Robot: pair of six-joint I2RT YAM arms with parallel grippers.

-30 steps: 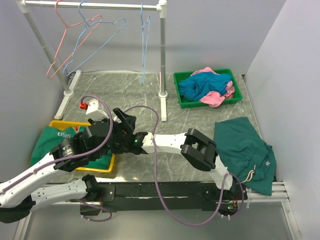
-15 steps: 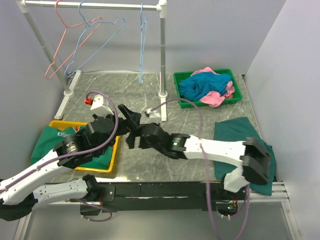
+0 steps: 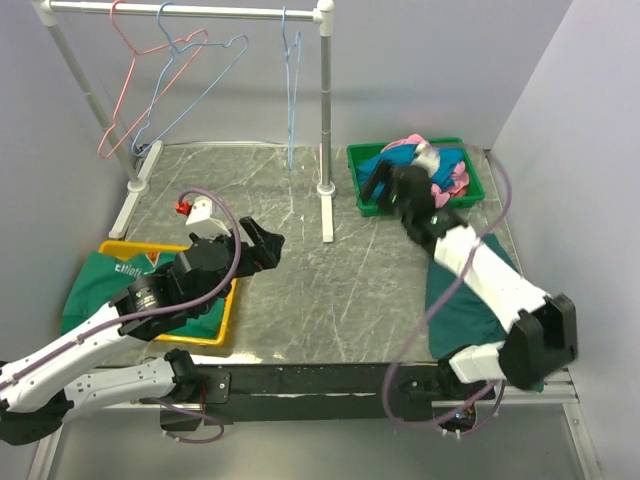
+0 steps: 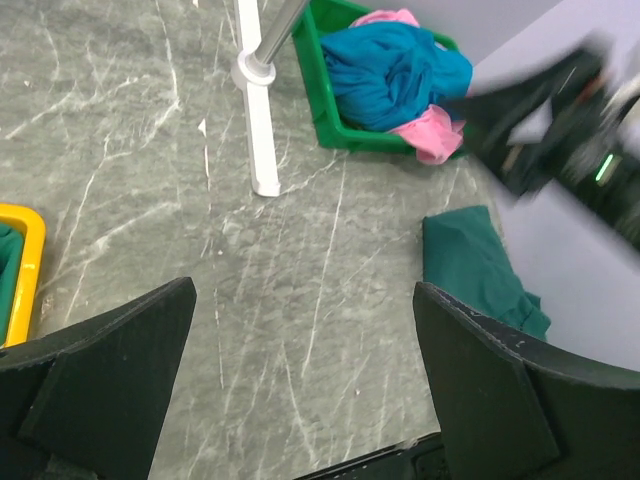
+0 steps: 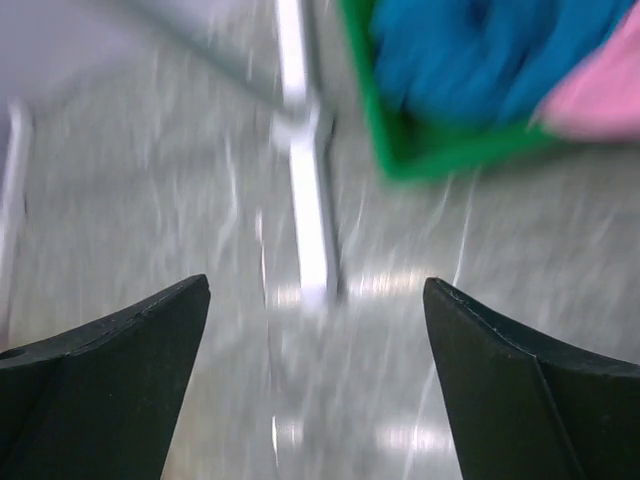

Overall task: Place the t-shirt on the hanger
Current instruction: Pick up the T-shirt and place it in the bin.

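Just left of the left gripper (image 3: 265, 245), splayed wide and empty: yellow tray (image 3: 215, 335) holding a dark green printed shirt (image 3: 110, 280). Farther off, right gripper (image 3: 380, 185), likewise gaping with nothing in it, at the near-left corner of the green bin (image 4: 370, 146). Inside that bin, just ahead: crumpled t-shirt (image 4: 390, 70) with a pink garment (image 4: 432, 132) touching it. Beyond both grippers, hanger (image 3: 290, 100) on the rail (image 3: 200, 10).

On the table (image 3: 330, 290), the rack (image 3: 325, 110) stands from 11 to 12 o'clock, with hangers (image 3: 290, 100) on its rail. The bin (image 4: 318, 95) at 1 o'clock holds the t-shirt (image 4: 395, 70) beside another garment (image 4: 432, 135). A tray (image 4: 32, 260) at 8 o'clock holds a shirt (image 3: 90, 290). A second shirt (image 4: 470, 260) lies at 4 o'clock.
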